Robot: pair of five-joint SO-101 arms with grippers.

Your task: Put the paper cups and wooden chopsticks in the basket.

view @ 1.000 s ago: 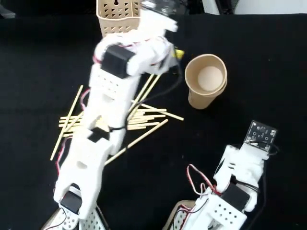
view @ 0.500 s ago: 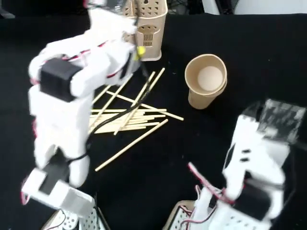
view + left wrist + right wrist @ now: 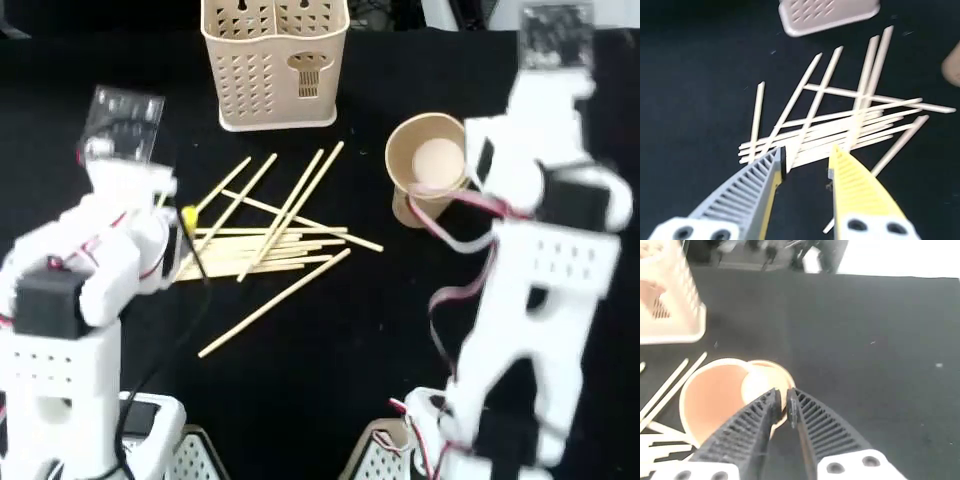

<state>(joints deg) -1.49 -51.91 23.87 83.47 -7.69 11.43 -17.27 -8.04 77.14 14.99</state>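
The paper cups [image 3: 428,180] stand on the black table [image 3: 330,390] to the right of the stick pile (there seem to be 2, one pressed against or into the other, and I cannot tell which). The wooden chopsticks [image 3: 270,240] lie loose and crossed in a heap at the middle of the table. A few fan toward the basket [image 3: 275,65], and 1 lies apart on the near side. The basket stands upright at the far edge, apart from the cups but close to the tips of the nearest sticks, with 2 compartments at its top and no cup or stick showing in them. By that the task looks barely begun: every stick and both cups are left to move. The left gripper [image 3: 807,157] hangs over the near end of the heap with its claws spread and nothing between them. The right gripper [image 3: 783,399] is well above the near rim of the cups, its claws drawn almost together with only a thin slit. It appears to hold nothing, since the cups sit flat on the table.
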